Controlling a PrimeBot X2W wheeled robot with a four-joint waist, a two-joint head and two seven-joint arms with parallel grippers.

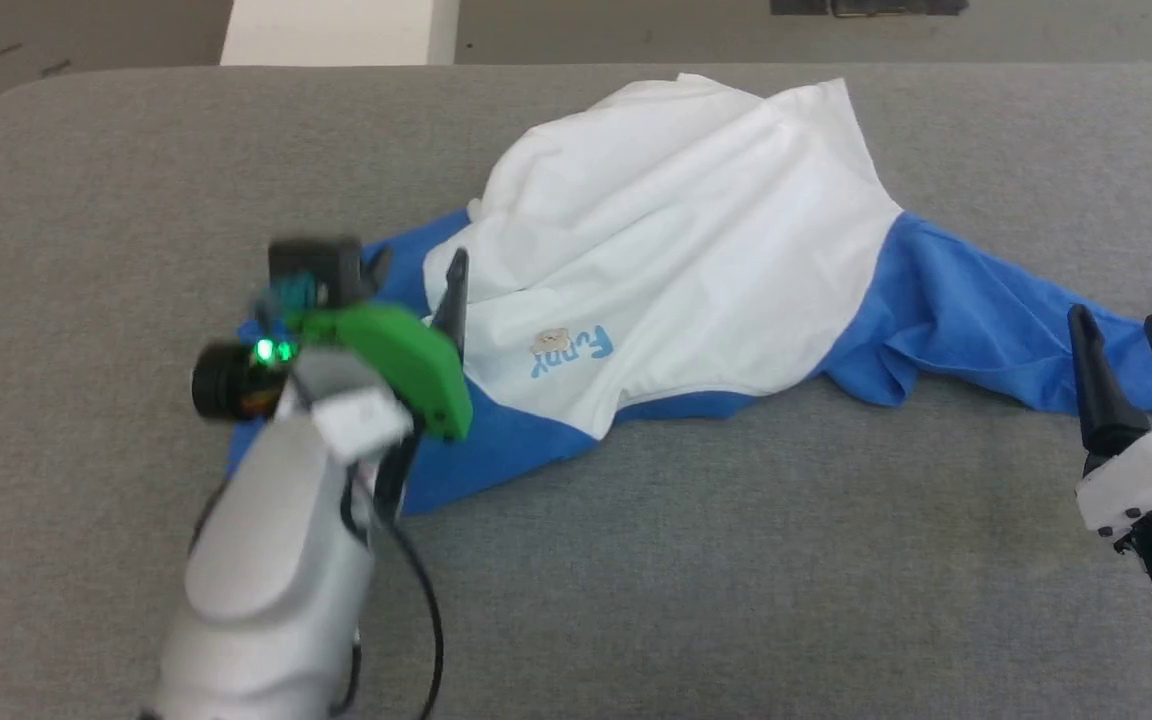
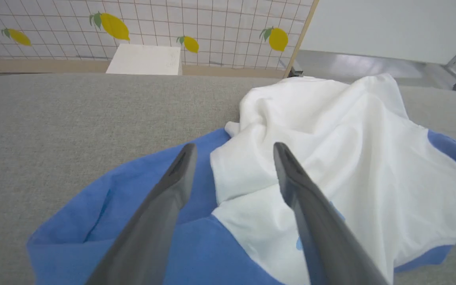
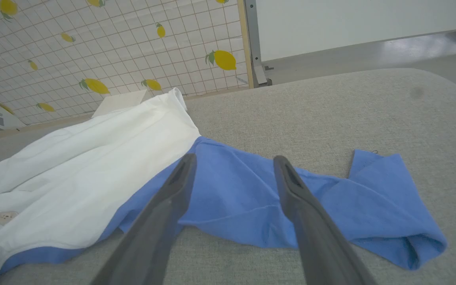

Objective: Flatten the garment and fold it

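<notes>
The garment (image 1: 676,230) lies crumpled on the grey table, its white body bunched in the middle with a small blue logo (image 1: 576,350) facing up. One blue sleeve spreads to the left and the other (image 1: 986,320) trails off to the right. My left gripper (image 1: 416,262) hovers open over the left sleeve where blue meets white; in the left wrist view the left gripper (image 2: 234,147) straddles that seam of the garment (image 2: 350,138). My right gripper (image 1: 1114,322) stands open at the right sleeve's near edge, and in the right wrist view the right gripper (image 3: 234,159) points across the blue sleeve (image 3: 370,198), holding nothing.
The grey padded table (image 1: 736,550) has a rounded far left corner and bare cloth in front of the garment. A white box (image 1: 341,30) stands on the floor beyond the far edge. A tiled wall with lemon prints (image 2: 172,19) rises behind.
</notes>
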